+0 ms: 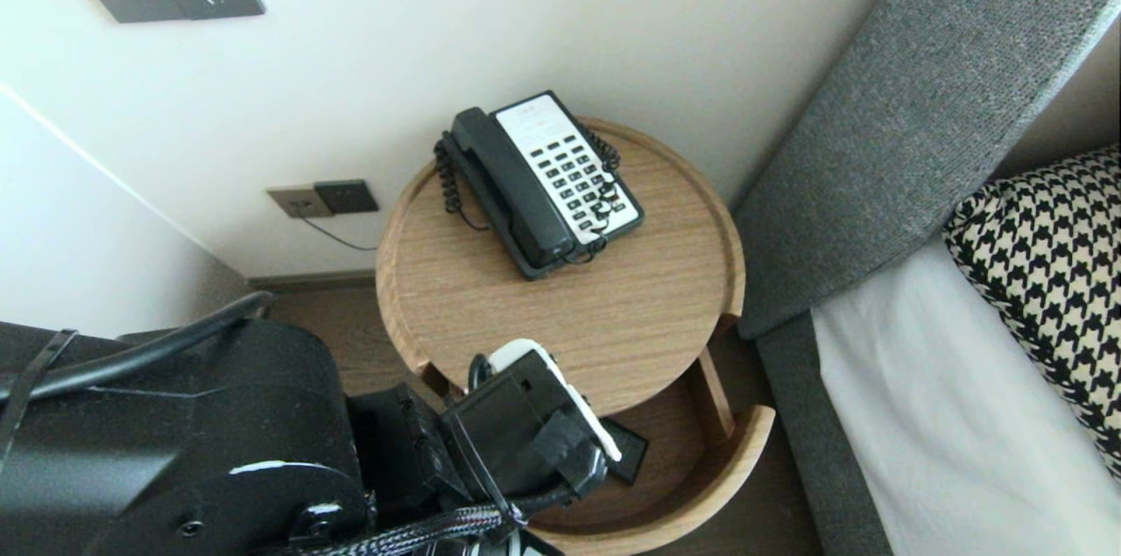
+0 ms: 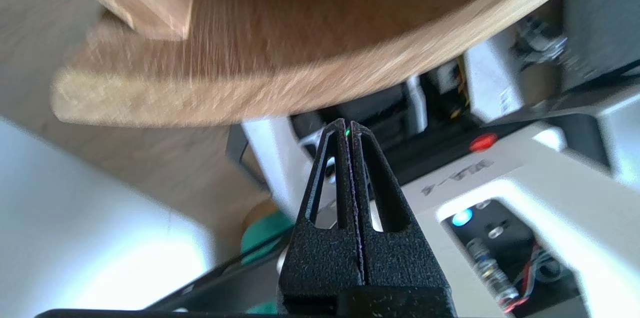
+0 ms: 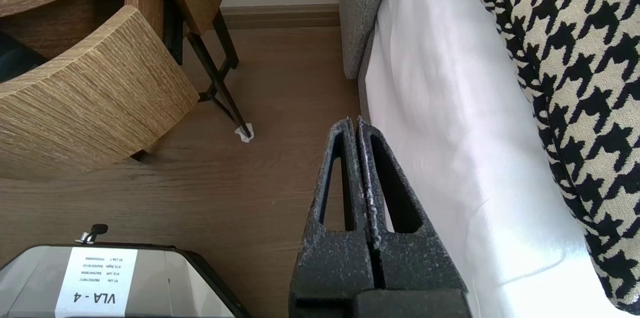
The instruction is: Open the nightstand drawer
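Observation:
A round wooden bedside table (image 1: 560, 311) carries a black and white telephone (image 1: 543, 179). Its curved drawer (image 1: 744, 451) stands pulled out, with a flat black item (image 1: 626, 451) lying inside. My left wrist (image 1: 525, 425) hangs over the drawer's near left side and hides part of it. The left gripper (image 2: 348, 125) is shut on nothing. It sits just below the drawer's curved front (image 2: 250, 87) and points toward my own white base (image 2: 500, 183). The right gripper (image 3: 356, 120) is parked low over the wooden floor beside the bed, shut and empty, to the right of the drawer (image 3: 100, 102).
A bed with a white sheet (image 1: 946, 416), a houndstooth pillow (image 1: 1051, 276) and a grey headboard (image 1: 911, 118) stands right of the table. Wall sockets (image 1: 324, 199) with a cable sit behind it. Thin black table legs (image 3: 220, 87) reach the floor.

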{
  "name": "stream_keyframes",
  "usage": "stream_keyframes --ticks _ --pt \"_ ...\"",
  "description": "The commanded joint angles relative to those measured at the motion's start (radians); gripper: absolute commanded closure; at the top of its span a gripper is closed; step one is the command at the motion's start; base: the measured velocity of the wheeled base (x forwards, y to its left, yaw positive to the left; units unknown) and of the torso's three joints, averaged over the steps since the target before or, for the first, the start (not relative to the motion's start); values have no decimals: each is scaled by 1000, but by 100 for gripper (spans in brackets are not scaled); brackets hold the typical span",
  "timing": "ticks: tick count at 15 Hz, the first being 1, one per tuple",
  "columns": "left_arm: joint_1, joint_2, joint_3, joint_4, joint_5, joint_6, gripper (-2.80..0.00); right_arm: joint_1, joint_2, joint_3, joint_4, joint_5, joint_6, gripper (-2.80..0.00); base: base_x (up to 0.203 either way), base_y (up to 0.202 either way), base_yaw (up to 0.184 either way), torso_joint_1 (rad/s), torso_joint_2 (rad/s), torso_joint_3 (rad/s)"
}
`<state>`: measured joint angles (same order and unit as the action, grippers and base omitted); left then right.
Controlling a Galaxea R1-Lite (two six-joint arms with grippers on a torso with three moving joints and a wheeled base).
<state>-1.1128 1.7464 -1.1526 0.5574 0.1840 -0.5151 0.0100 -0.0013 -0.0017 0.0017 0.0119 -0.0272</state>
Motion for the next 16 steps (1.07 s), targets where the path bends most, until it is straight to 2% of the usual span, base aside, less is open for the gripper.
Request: stream_keyframes --ticks 1,3,6,13,16 --pt "-1 -26 -43 0 6 -4 0 1 -5 0 0 -1 0 0 0 0 0 0 0 0" --pt "7 -45 -78 1 6 -5 0 -1 -5 0 0 0 0 0 0 0 0 0 0 0" --pt "34 -10 -44 -2 2 -3 0 0 -5 0 0 0 0 0 0 0 0 0 0 0" --pt "69 88 28 -184 -3 -3 0 0 -5 0 0 0 0 0 0 0 0 0 0 0" --pt "68 82 58 -192 -8 -3 0 0 -5 0 0 0 0 0 0 0 0 0 0 0"
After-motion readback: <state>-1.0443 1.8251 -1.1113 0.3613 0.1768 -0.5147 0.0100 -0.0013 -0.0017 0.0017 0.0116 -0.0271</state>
